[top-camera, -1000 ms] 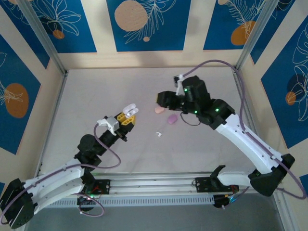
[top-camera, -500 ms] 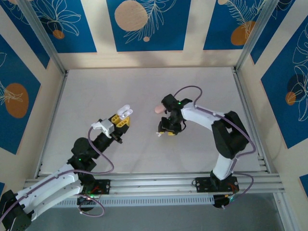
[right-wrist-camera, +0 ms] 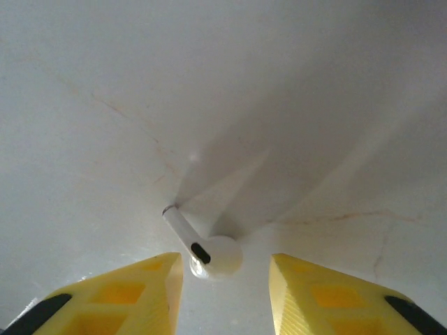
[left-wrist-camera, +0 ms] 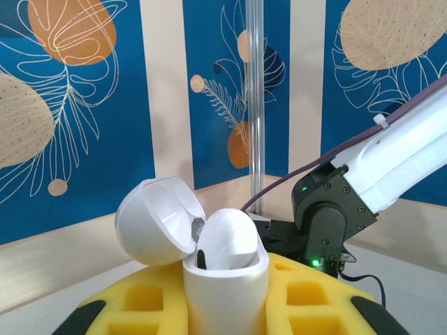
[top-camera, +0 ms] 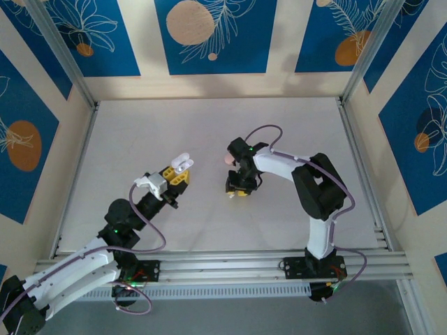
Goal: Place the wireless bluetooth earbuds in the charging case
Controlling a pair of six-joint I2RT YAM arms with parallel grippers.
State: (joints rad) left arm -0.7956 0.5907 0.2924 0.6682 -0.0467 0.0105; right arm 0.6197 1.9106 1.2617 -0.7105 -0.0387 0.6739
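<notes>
We should square the right fingers (right-wrist-camera: 133, 293), standing apart either side of the white earbud (right-wrist-camera: 209, 255) on the tabletop (right-wrist-camera: 293, 98) (neither touches it), and pinch its bulb gently, while the left fingers (left-wrist-camera: 140, 307) clench the open charging case (left-wrist-camera: 225, 276) to the earbud's left.

Between the matt yellow fingers (right-wrist-camera: 112, 296) of your right gripper (right-wrist-camera: 223, 262) lies a glossy white plastic earbud (right-wrist-camera: 209, 255) on the smooth matt table (right-wrist-camera: 314, 105); the charging case (left-wrist-camera: 225, 296) shines equally glossy.
</notes>
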